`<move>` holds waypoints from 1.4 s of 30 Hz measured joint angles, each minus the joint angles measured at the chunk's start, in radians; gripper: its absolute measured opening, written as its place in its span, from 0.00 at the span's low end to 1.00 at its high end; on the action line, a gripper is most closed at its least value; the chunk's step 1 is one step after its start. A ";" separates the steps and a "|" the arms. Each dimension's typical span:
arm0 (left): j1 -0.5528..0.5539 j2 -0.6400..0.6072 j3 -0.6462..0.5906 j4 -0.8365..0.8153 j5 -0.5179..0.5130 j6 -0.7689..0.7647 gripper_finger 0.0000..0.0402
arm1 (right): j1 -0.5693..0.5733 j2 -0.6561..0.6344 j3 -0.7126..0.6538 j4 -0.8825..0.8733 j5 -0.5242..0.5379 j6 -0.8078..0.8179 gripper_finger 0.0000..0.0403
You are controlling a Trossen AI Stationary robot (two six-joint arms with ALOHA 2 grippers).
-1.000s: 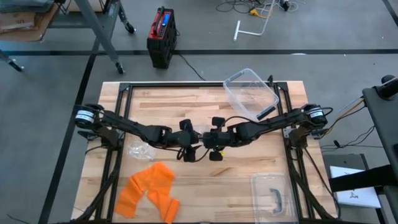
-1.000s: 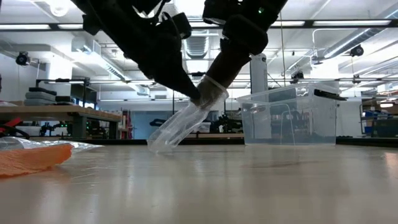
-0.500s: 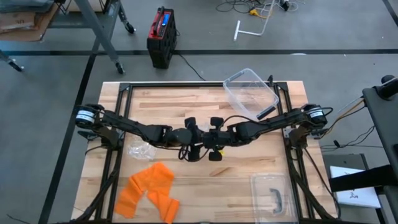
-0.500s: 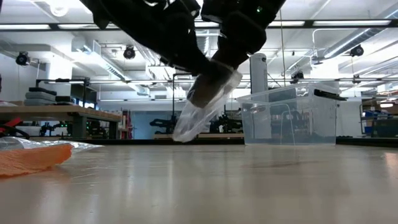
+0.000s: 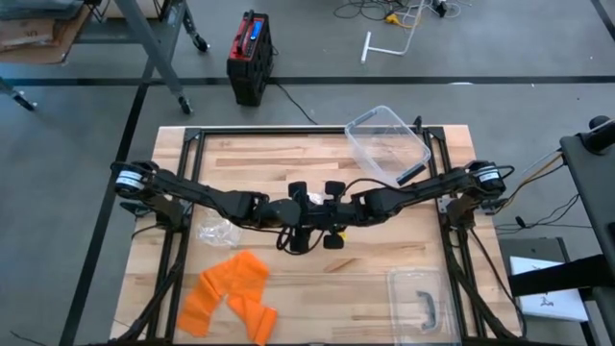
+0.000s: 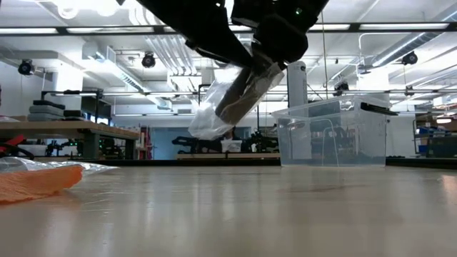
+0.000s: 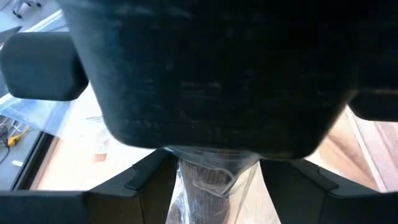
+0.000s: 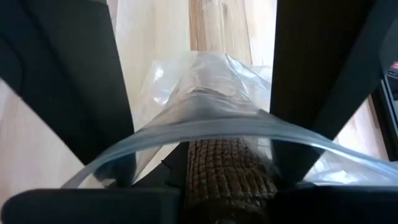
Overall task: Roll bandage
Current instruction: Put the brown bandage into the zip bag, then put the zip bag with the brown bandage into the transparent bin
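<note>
Our right tool (image 8: 227,180) pinched a brown bandage roll (image 8: 227,165) through its clear bag (image 6: 232,100) mid-counter; our left tool (image 5: 300,213) was still part open around the bag, apparently unbagging; next, pull apart.

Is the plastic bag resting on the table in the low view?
No, the bag hangs in the air well above the table, with background showing beneath it.

Both my arms reach in level from the sides and meet mid-bench. My left end effector (image 5: 300,219) and right end effector (image 5: 325,219) sit nearly touching, raised off the surface, the right with its fingers (image 8: 74,93) clamped on something between them, the left still part open around it.
</note>
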State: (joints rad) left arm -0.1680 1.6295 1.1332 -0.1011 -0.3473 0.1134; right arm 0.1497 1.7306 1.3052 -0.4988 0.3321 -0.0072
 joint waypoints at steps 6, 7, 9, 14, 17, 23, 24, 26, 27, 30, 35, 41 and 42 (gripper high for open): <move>0.000 0.000 -0.016 0.025 0.000 0.008 0.51 | 0.003 0.000 0.000 0.004 0.000 -0.040 0.25; 0.000 0.000 -0.019 0.029 0.000 0.006 0.50 | 0.005 0.000 -0.001 0.004 0.000 -0.049 0.26; 0.000 0.000 -0.024 0.033 -0.001 -0.001 0.46 | 0.007 0.000 -0.001 0.004 -0.003 -0.060 0.28; 0.000 -0.001 -0.033 0.041 -0.003 -0.002 0.29 | 0.007 0.000 0.015 -0.016 -0.048 -0.070 0.37; 0.000 -0.001 -0.036 0.044 -0.002 -0.001 0.17 | 0.008 -0.001 0.045 -0.065 -0.057 -0.073 0.43; 0.000 -0.001 -0.043 0.038 -0.003 0.003 0.01 | 0.015 -0.033 0.109 -0.201 -0.057 -0.057 0.54; 0.000 -0.001 -0.043 0.038 -0.002 0.004 0.02 | 0.017 -0.041 0.113 -0.220 -0.056 -0.057 0.56; 0.000 -0.001 -0.043 0.039 -0.003 0.005 0.03 | 0.022 -0.065 0.120 -0.228 -0.056 -0.057 0.60; 0.000 -0.001 -0.043 0.039 -0.003 0.005 0.03 | 0.023 -0.078 0.123 -0.238 -0.056 -0.057 0.61; 0.000 -0.001 -0.045 0.037 -0.002 0.005 0.02 | 0.030 -0.129 0.145 -0.297 -0.047 -0.045 0.65; -0.002 -0.017 -0.050 0.037 -0.002 0.007 0.01 | 0.041 -0.260 0.154 -0.376 -0.012 0.018 0.69; 0.001 -0.125 -0.051 0.045 -0.010 0.051 0.00 | 0.078 -0.370 0.137 -0.395 0.062 0.089 0.67; 0.003 -0.152 -0.051 0.058 -0.032 0.059 0.00 | 0.084 -0.376 0.130 -0.382 0.064 0.096 0.67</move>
State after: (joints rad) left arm -0.1648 1.4777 1.0821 -0.0432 -0.3792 0.1720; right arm 0.2336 1.3547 1.4355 -0.8804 0.3961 0.0889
